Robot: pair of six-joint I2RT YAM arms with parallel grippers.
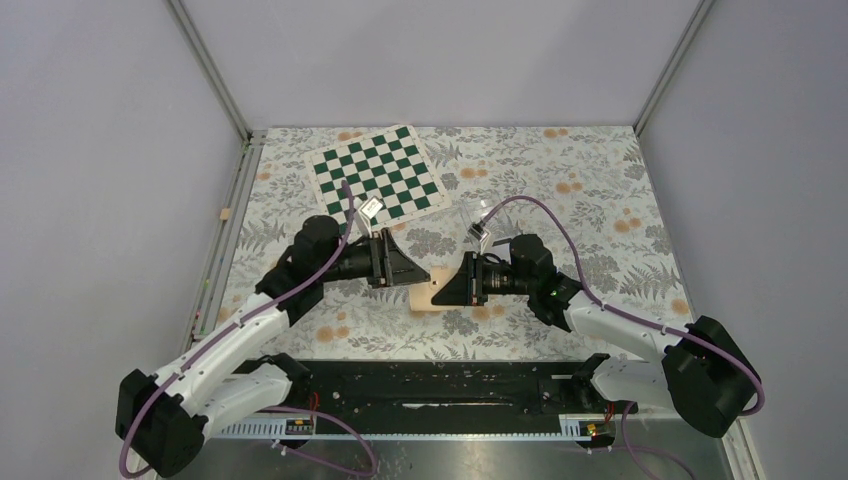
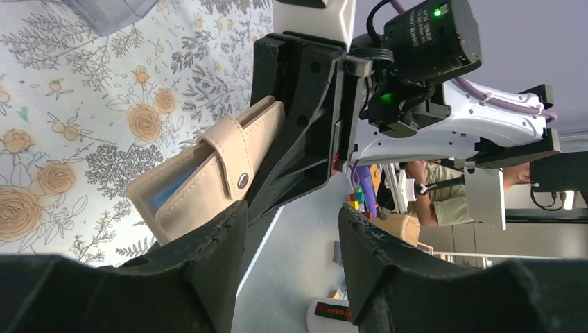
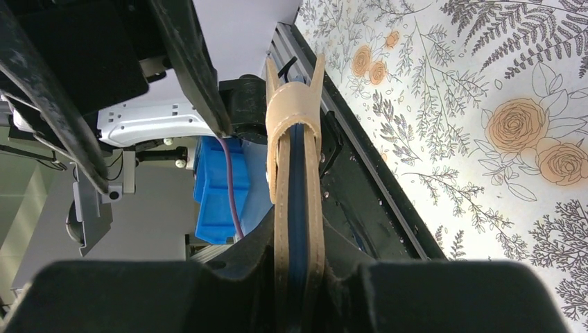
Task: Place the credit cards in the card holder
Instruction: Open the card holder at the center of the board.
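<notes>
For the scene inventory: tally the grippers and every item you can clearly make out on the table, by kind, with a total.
Grippers: 2 (left gripper, right gripper)
Card holder: 1
Chessboard: 1
Clear plastic box: 1
Total: 5

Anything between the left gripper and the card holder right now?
Nothing visible. The left gripper is open, and the card holder sits just ahead of it, off toward one finger. The right gripper is clamped on the holder's far end. The snap strap is wrapped over the holder's edge.
</notes>
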